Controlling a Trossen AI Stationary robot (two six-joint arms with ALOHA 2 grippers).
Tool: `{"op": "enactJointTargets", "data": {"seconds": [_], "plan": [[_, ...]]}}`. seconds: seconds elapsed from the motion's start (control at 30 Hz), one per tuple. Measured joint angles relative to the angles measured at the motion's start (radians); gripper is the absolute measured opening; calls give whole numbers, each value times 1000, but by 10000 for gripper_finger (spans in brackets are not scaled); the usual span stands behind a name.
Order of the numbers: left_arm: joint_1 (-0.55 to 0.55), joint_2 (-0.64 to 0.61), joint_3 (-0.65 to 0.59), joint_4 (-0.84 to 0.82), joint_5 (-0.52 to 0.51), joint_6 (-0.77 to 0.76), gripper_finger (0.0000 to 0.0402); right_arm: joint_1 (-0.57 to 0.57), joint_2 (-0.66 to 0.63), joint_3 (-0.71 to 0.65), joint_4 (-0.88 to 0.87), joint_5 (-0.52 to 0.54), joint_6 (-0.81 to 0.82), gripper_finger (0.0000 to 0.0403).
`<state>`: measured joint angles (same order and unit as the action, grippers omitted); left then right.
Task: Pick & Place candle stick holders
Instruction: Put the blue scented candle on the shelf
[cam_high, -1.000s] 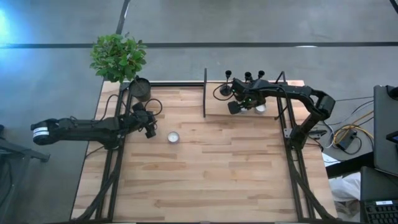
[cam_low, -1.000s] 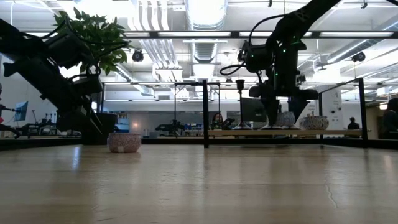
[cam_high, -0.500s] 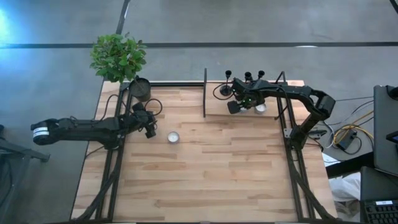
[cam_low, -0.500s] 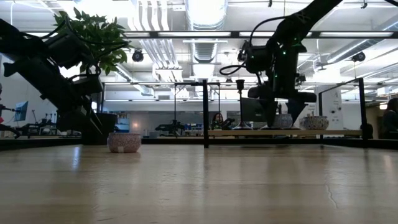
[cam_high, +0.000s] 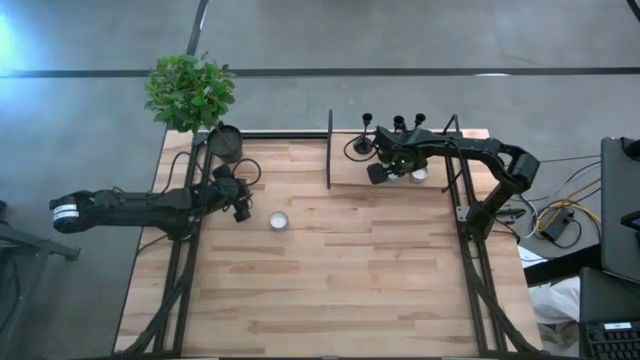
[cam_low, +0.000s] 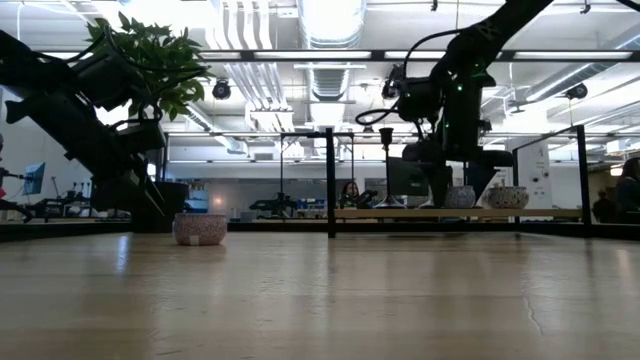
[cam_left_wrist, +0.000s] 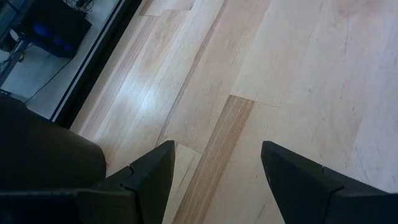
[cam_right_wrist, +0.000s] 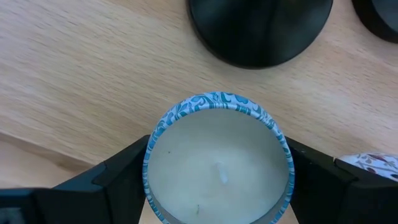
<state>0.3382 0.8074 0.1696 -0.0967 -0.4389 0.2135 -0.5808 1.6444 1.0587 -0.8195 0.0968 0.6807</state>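
While right gripper (cam_high: 378, 172) hangs far-right, jaws wide around candle tin (cam_right_wrist: 217, 162), holders (cam_high: 399, 124) just beyond, upright; left gripper (cam_left_wrist: 214, 168) wide, empty.

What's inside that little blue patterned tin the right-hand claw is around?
The tin holds pale, cream-coloured wax with a smooth surface, filling it nearly to the rim. The right gripper has one dark finger on each side. What lies under the wax, and the tin's bottom, cannot be seen.

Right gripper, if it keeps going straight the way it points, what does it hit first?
Most likely the round blue-patterned tin candle, which sits between the right gripper's open fingers; depth is unclear.
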Motion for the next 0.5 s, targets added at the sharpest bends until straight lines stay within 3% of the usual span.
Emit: {"op": "enactJointTargets", "data": {"seconds": [0.5], "plan": [[0,0,0,0,0,0,246,0,0,-6,43,0,-11,317]]}}
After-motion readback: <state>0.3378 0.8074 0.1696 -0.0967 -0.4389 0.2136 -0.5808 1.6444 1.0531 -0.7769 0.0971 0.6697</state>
